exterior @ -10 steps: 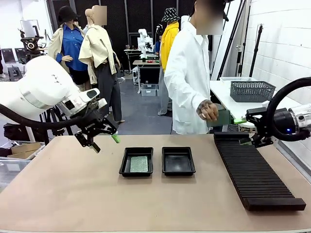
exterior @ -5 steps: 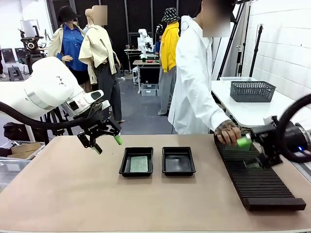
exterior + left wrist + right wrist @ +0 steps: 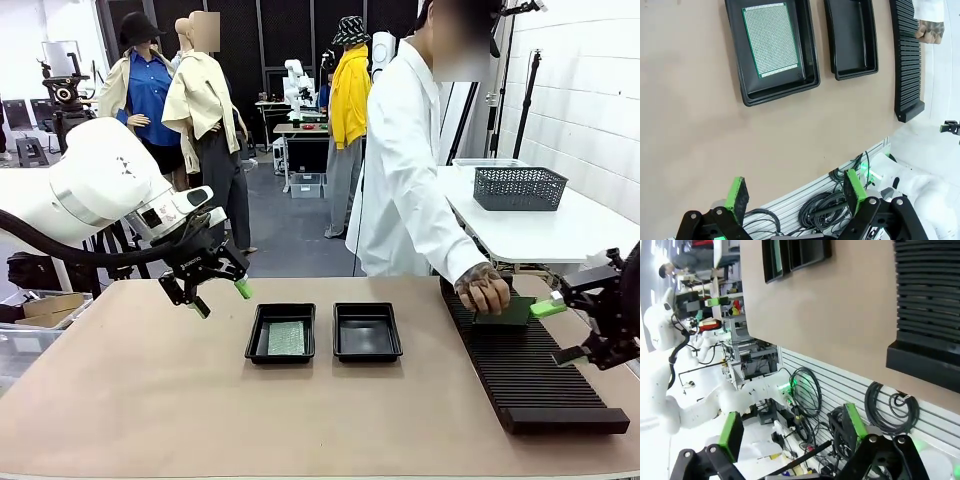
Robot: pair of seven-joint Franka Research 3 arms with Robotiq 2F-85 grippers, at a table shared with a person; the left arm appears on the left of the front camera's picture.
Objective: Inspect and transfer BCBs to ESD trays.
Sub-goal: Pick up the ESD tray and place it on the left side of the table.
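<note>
Two black ESD trays lie side by side mid-table. The left tray (image 3: 253,345) (image 3: 747,94) holds one green BCB (image 3: 287,338) (image 3: 771,39) flat on its floor. The right tray (image 3: 367,335) (image 3: 850,45) is bare. A person's hand (image 3: 487,291) (image 3: 930,31) holds another dark green BCB (image 3: 508,314) at the far end of the ribbed rack (image 3: 525,365). My left gripper (image 3: 220,298) (image 3: 795,192) hovers open, above and left of the trays. My right gripper (image 3: 560,332) (image 3: 791,430) stands open at the rack's right side, close to that hand.
The long black slotted rack (image 3: 907,60) (image 3: 927,290) runs along the table's right side. The person in a white coat (image 3: 410,190) leans over the far edge. A white side table with a grey basket (image 3: 518,187) stands behind. Bare brown tabletop (image 3: 200,410) spreads in front.
The person leaned in and brought a hand with a green board down onto the rack. My right gripper moved down and to the right. The left arm barely shifted.
</note>
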